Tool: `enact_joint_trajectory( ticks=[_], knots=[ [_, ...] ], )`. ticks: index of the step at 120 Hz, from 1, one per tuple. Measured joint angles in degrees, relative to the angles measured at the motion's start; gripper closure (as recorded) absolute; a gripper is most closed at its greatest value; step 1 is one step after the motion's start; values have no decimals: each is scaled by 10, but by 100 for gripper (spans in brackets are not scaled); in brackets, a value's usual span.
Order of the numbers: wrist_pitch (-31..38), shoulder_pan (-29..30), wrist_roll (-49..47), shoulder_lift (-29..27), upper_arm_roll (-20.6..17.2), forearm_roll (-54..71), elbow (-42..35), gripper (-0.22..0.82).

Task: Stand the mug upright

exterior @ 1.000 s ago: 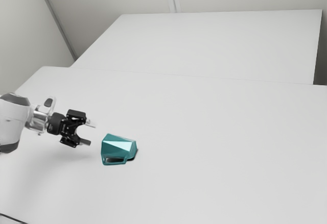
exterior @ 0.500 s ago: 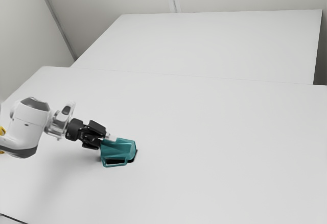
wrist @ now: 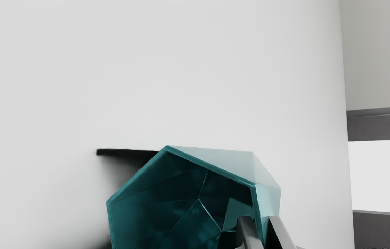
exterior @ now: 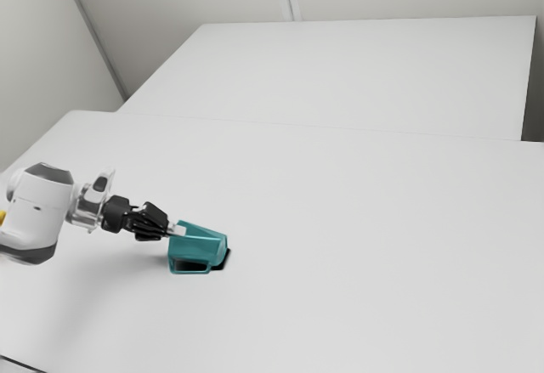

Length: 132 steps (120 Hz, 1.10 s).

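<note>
In the exterior view, the faceted teal mug with a glossy finish lies on its side on the smooth white worktop, its angular handle on the side nearer the camera. The black two-finger end effector reaches its open end from the exterior view's left. In the wrist view, the fingers are drawn close together, one inside the mouth and one outside, pinching the mug's wall.

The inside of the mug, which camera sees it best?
The wrist view, because it looks through the open mouth of the mug into the hollow. The exterior view shows the mug's outer side and its handle instead.
</note>
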Motion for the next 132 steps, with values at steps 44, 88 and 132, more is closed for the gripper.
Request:
enact_joint_trajectory(
  ticks=[44, 88, 132],
  knots=[
    [-3, -11, 16, -26, -17, 22, 72, 79],
    [41, -51, -68, -20, -59, 459, 229, 79],
    [230, -113, -182, 2, -62, 621, 156, 79]
  ],
)
